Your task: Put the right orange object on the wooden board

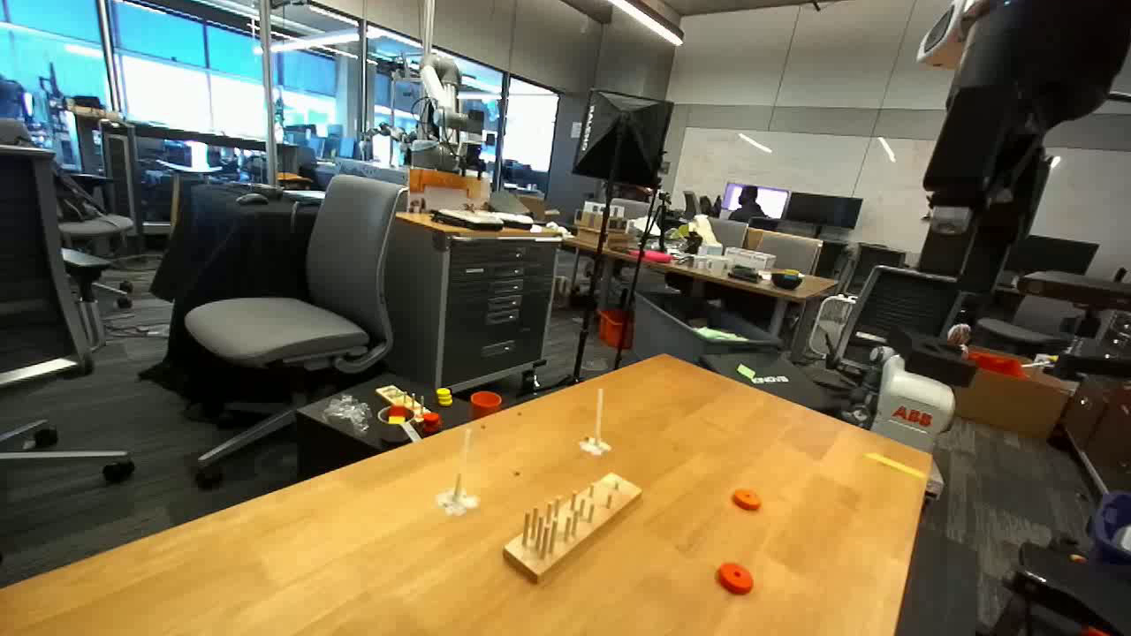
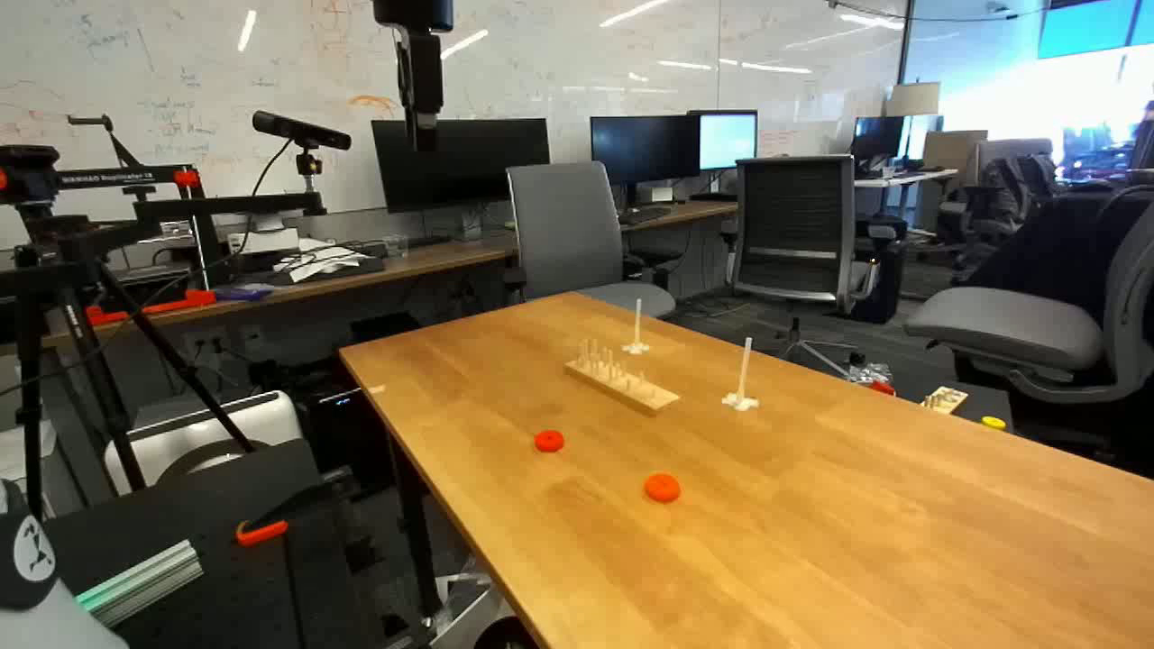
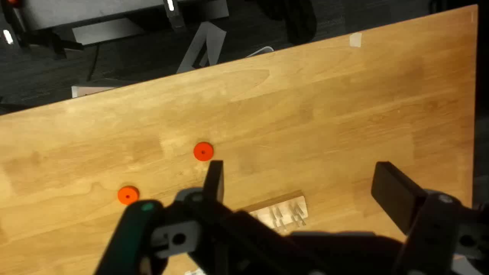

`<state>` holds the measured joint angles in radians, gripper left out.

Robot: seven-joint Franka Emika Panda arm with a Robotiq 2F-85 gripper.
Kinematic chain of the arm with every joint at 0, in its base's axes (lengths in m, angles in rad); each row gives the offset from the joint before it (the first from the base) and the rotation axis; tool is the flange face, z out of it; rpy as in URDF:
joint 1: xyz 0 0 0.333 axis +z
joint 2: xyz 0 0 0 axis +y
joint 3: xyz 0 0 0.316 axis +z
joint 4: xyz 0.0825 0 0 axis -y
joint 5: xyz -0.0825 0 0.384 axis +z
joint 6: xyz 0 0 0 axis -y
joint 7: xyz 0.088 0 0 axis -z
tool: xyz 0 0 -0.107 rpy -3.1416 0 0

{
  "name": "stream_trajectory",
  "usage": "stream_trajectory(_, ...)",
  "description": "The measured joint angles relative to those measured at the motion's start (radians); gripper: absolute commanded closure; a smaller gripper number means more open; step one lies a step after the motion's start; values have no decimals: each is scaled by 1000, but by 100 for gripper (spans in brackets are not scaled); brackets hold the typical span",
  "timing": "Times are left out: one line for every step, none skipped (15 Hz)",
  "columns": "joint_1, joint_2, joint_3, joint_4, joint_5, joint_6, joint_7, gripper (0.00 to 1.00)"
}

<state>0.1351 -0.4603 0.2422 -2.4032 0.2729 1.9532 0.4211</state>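
The tabletop (image 2: 856,532) looks smooth, faintly glossy wood, the pegged board (image 1: 579,530) matt wood, the discs (image 2: 662,488) plastic.

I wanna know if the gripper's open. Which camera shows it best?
The wrist view: the gripper shows close up, fingers wide apart. Both exterior views show it dark and up high, the gap hard to see.

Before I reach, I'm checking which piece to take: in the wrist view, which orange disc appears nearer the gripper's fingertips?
The upper-right disc, just above a black fingertip; the lower-left disc appears farther from both fingertips.
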Motion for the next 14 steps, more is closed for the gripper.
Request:
stream_trajectory(0,0,0,3,0,0,0,0)
stream_trajectory(0,-2,0,6,0,0,0,0)
stream_trajectory(0,-3,0,8,0,0,0,0)
stream_trajectory(0,-4,0,9,0,0,0,0)
stream_trajectory(0,-4,0,9,0,0,0,0)
stream_trajectory(0,-3,0,9,0,0,0,0)
stream_trajectory(0,0,0,12,-34,-18,-13,0)
stream_trajectory(-2,4,0,24,-85,-63,-16,0)
stream_trajectory(-8,9,-1,47,-139,-120,-22,0)
stream_trajectory(-15,15,-4,78,-188,-182,-37,0)
stream_trajectory(-22,23,-9,115,-239,-242,-58,0)
stream_trajectory(-29,33,-12,154,-290,-296,-85,0)
stream_trajectory(-34,46,-15,194,-341,-344,-118,0)
stream_trajectory(-38,63,-17,232,-390,-382,-150,0)
